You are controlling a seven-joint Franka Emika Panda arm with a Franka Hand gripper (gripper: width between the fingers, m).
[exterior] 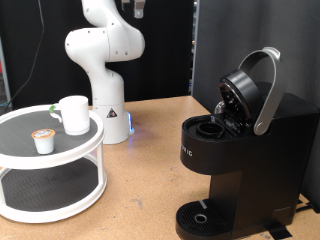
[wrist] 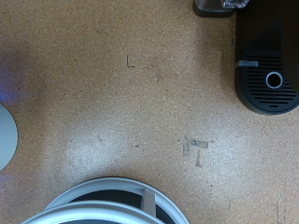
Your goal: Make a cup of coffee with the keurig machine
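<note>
Exterior view gives me the scene from the side: the large boxy matte-black keurig machine stands at the exterior view's right on the brown cork-textured tabletop, its lid tipped up and back with the silver-grey arched handle raised, so the pod chamber lies open; its round drip tray sits bare at the base, near the exterior view's bottom. At the exterior view's left I see a round two-tier white stand with a dark grey top; on its upper tier stands the plain white ceramic cup, upright, handle turned towards the exterior view's left; just beside it, nearer the exterior view's bottom, sits a tiny white coffee pod with a tan top, apart from the cup. Behind the stand rises the white robot arm on its base; its upper links run out of the picture, and I can just see the gripper at the exterior view's top edge, holding nothing, though I cannot tell how far, if at all, its fingers are parted. Wrist view looks straight down on the tabletop from high up; I make out the machine at one edge with its drip tray ring, and the white rim of the stand at another.
</note>
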